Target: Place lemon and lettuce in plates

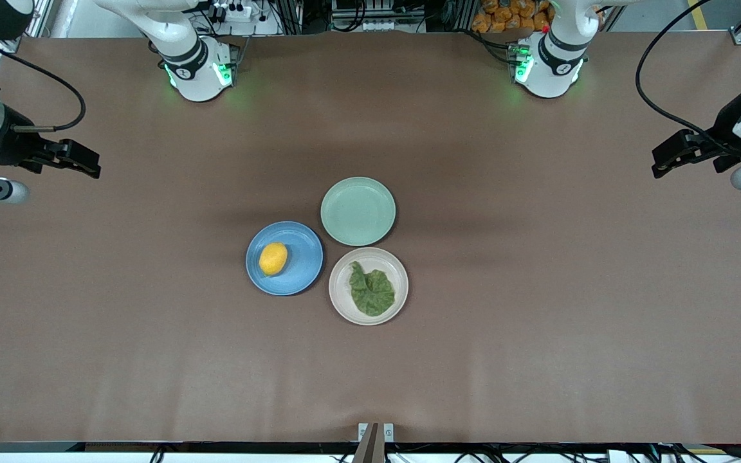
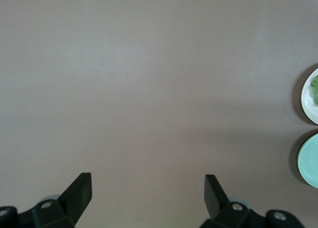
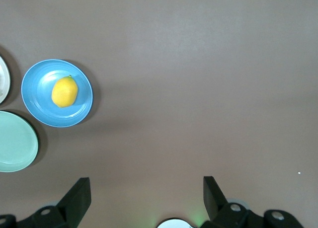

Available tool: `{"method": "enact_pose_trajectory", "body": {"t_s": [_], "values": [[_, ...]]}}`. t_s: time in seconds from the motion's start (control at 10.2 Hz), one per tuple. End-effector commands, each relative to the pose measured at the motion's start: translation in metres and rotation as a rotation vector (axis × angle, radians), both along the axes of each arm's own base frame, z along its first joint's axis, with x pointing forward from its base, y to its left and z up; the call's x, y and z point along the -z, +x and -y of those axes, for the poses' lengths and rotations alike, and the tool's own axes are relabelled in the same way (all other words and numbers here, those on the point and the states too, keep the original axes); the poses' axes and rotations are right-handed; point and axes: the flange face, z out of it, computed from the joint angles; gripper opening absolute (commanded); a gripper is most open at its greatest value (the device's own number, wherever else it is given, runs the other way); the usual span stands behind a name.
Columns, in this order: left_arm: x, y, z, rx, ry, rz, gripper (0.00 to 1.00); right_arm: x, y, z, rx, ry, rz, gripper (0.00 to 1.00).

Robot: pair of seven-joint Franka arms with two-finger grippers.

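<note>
The small oval yellow lemon (image 1: 273,258) sits in the round blue plate (image 1: 303,270), a little toward the rim on the right arm's side, and the flat crinkled dark-green lettuce leaf (image 1: 372,292) lies inside the round off-white plate (image 1: 343,302). By the look of it, both placements are done. The empty pale green plate (image 1: 357,211) sits farther from the front camera, touching or just beside both of the others.

What could go wrong from here? Not much, judging by the layout. The lemon is round and off-centre, so a knock to the brown table (image 1: 538,321) or to the blue plate could roll it toward the rim. The three plates crowd together, so a nudge to one would likely shift its neighbours. The leaf is light and could slide if something brushes it.

Now the jaws. The right gripper (image 1: 91,163) hangs over bare table at the right arm's end, well apart from the plates; its wrist view shows the jaws spread wide, nothing between them. The left gripper (image 1: 663,161) hangs over the left arm's end, likewise well clear, jaws wide apart and empty. Neither touches anything, and both arms look parked.
</note>
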Motion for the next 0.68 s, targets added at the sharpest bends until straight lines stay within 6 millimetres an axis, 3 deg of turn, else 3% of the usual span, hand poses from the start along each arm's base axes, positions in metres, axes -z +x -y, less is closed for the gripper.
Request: {"method": "enact_pose_trajectory", "body": {"t_s": [0.0, 0.59], "values": [[-0.0048, -0.006, -0.0025, 0.007, 0.003, -0.001, 1.0, -0.001, -0.0065, 0.0063, -0.005, -0.014, 0.0, 1.0], [-0.0015, -0.0045, -0.0023, 0.007, 0.001, -0.008, 1.0, 0.0002, -0.0064, 0.0032, -0.025, -0.007, -0.001, 1.0]]}}
